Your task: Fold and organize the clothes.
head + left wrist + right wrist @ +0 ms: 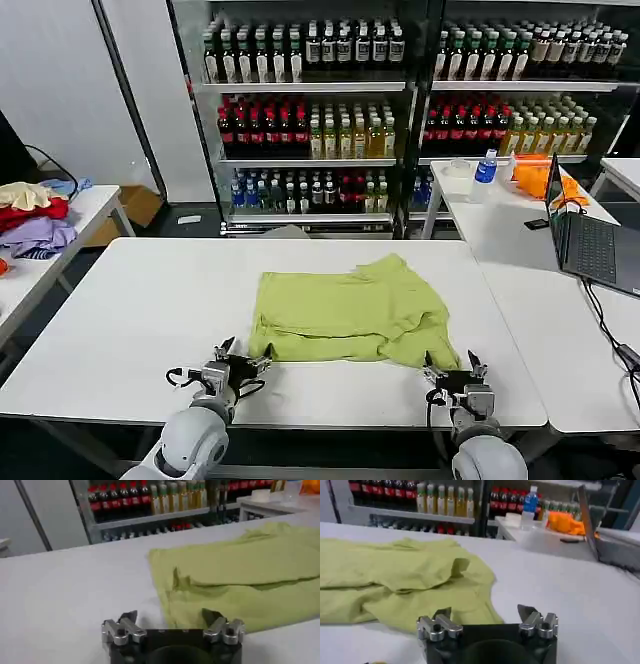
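Risk: grabbing one layer only at the near hem, so the fold is dragging instead of lifting.

T-shirt (345, 318) is lying half-folded and rumpled mid-tabletop (130, 310), near edge bunching in loose layers; a pinch there is likely catching just the top ply or skidding the shirt across the slick surface. Left gripper (233, 360) is sitting just beside the near-left corner, fingers spread apart, holding nothing. Right gripper (455, 372) is sitting just off the near-right corner, likewise spread and empty.

Lime-green T-shirt (345, 315), folded, flat on table
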Controlling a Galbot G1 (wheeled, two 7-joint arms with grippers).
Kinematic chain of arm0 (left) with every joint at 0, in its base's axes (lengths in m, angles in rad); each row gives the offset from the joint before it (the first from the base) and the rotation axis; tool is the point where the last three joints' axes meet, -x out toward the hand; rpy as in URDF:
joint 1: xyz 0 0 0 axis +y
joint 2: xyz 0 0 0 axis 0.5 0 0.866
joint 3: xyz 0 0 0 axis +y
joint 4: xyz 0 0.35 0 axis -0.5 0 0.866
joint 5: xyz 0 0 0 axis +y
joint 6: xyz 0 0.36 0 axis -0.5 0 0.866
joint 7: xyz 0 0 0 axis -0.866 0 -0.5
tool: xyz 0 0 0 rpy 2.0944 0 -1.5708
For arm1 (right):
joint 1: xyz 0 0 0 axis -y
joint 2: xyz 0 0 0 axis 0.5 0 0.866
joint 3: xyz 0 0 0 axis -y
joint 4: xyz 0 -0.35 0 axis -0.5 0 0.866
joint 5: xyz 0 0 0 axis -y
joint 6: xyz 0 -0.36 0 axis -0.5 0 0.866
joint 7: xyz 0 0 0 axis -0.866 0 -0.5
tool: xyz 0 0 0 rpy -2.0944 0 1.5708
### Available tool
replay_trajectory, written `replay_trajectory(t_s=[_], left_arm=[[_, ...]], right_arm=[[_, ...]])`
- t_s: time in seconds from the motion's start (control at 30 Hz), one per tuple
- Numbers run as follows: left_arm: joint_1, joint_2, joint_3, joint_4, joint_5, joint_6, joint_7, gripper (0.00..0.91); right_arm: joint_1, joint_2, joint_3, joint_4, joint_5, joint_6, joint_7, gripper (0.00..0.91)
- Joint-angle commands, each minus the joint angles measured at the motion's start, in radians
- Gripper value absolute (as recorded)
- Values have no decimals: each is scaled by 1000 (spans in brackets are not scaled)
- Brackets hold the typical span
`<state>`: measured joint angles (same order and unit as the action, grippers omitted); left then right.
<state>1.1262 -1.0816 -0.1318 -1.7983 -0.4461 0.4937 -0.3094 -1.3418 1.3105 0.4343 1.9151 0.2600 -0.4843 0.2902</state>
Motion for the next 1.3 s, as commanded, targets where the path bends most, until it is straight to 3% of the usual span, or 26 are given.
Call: replay_trajectory(t_s=[0.03, 0.4, 0.63, 0.9, 1.17, 1.2, 1.23, 1.27, 1.3], left_arm=[[9, 4, 2, 19, -8, 5, 11, 20], [15, 15, -1, 9, -11, 1, 20, 20], [66, 33, -12, -90, -9, 3, 20, 20], [201, 65, -48, -231, 12, 8, 15, 20], [436, 85, -114, -394, 57, 10, 9, 20], [447, 84, -123, -406, 60, 9, 9, 30], [466, 83, -137, -421, 61, 9, 8, 232], [475, 81, -145, -430, 62, 8, 8, 534], [482, 79, -152, -436, 63, 8, 7, 907]], right_arm=[[5, 8, 3, -22, 35, -23, 9, 0], [15, 13, -12, -28, 12, -15, 0, 0], [-30, 2, -5, 36, -3, -20, 0, 0], [-179, -25, 28, 185, -23, -27, -7, 0], [-336, -16, 19, 305, -87, -27, -21, 0], [-345, -17, 20, 314, -92, -25, -23, 0], [-354, -17, 24, 323, -94, -26, -23, 10], [-356, -17, 25, 328, -95, -27, -21, 191], [-356, -15, 25, 332, -98, -30, -11, 907]])
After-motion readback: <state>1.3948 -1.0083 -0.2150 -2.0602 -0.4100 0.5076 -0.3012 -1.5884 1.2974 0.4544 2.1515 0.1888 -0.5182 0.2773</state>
